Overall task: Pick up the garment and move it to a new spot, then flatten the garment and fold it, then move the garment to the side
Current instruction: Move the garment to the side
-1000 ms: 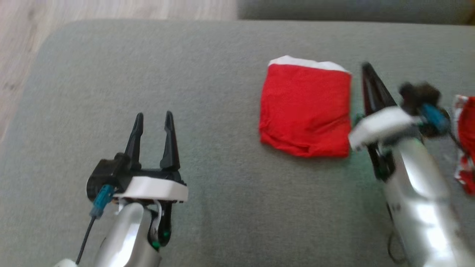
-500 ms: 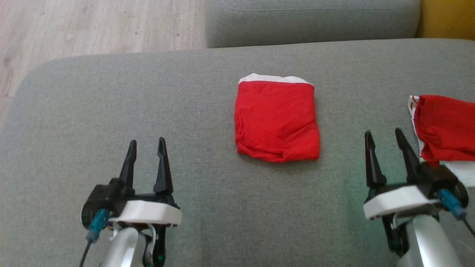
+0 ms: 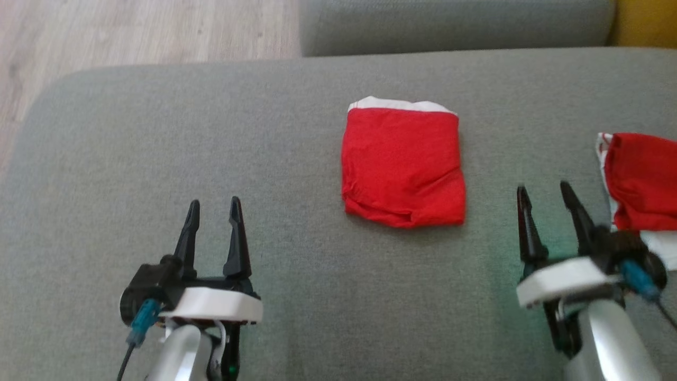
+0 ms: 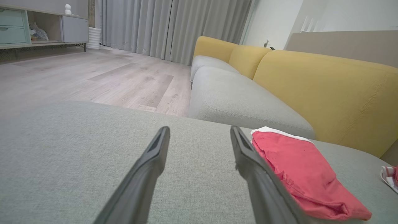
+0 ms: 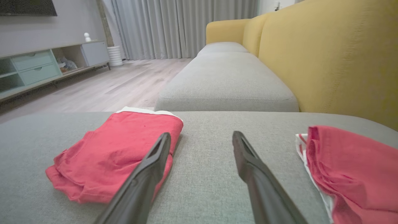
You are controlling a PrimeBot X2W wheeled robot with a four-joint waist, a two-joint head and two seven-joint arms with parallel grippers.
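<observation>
Looking at a red fabric garment point(image 3: 403, 166) with a white band along its far edge, folded into a rough square and lying flat on a grey woven sofa seat cushion point(image 3: 211, 132). Lying ahead of the right claw point(image 3: 543, 187) and off to that claw's left, apart from its two long dark fingers and touching neither. Lying well apart from the left claw point(image 3: 214, 201), ahead of it and far off to its right. Bulging a little along the near fold, with soft creases across the top layer.

Standing released on the right, fingers spread wide and grasping nothing, tips pointing over bare cushion. Standing released on the left as well, fingers parted, gripping nothing, bare grey fabric between and ahead of the tips.

Lying just to the right of the right claw: a second crumpled red cloth with white-and-red striped trim point(image 3: 642, 182), its near corner partly hidden behind that claw's dark base.

Stretching on beyond both claws: another grey seat cushion point(image 3: 449, 24) and, off to the right, a mustard-yellow upholstered backrest point(image 3: 642, 21). Running ahead and left of the left claw: pale wood plank flooring point(image 3: 132, 32), ending far off at long grey curtains point(image 4: 174, 28) and a low cabinet with pale green drawers point(image 4: 12, 28).
</observation>
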